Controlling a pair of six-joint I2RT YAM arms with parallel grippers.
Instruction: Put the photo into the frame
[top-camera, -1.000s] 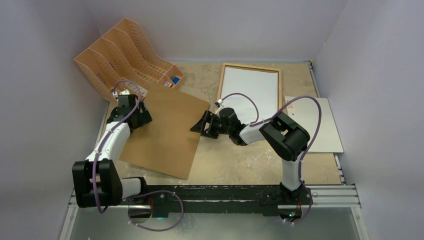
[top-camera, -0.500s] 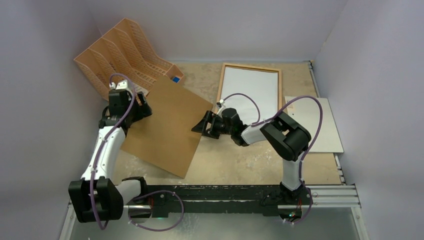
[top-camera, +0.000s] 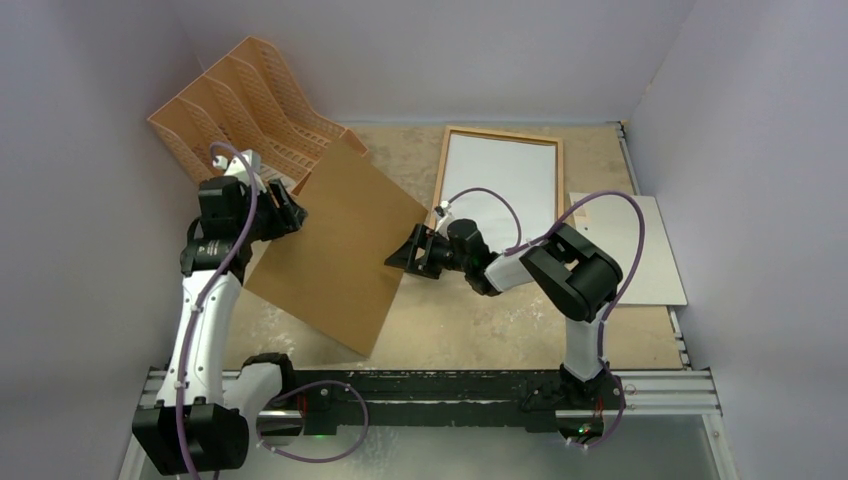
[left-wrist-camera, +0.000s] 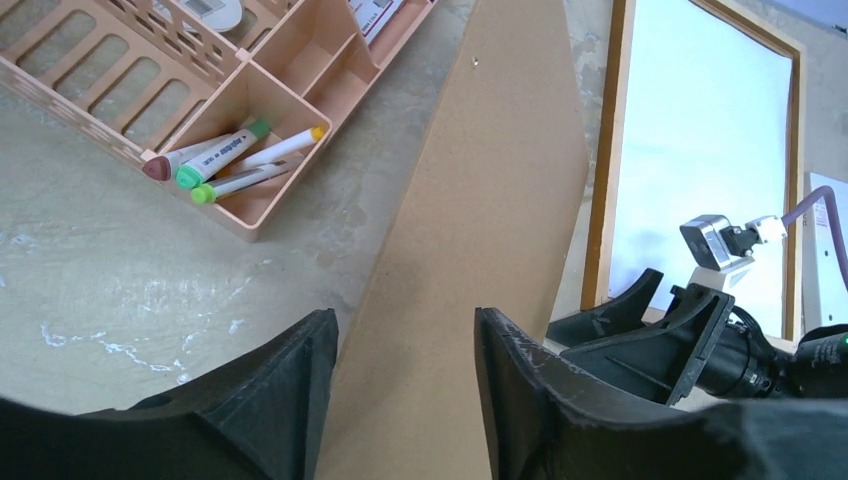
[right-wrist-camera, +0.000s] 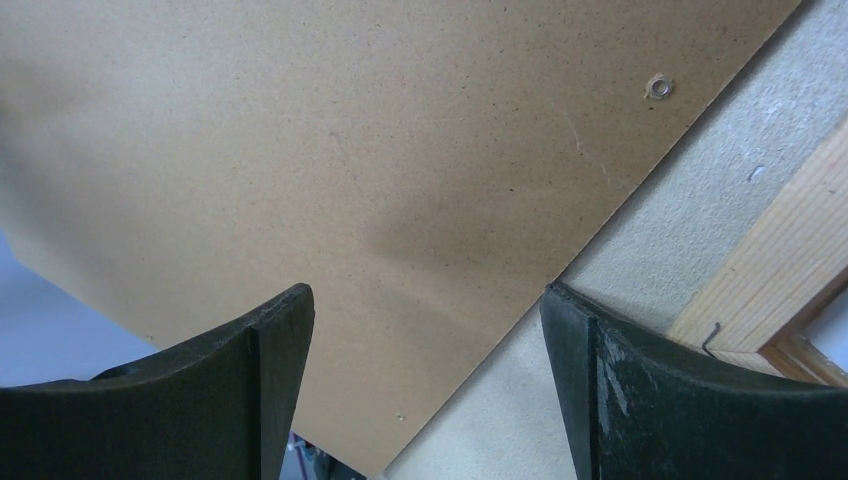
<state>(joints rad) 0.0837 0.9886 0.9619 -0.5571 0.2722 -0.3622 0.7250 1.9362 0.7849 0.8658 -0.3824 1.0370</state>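
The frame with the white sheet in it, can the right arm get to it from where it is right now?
Probably yes. The frame lies flat just behind the right gripper, with nothing over it. But that gripper faces the brown backing board that the left gripper holds tilted, so it must turn away first.

Even, soft overhead light, faint shadows, no glare; wrist views sharp except the dark, slightly blurred near jaws.
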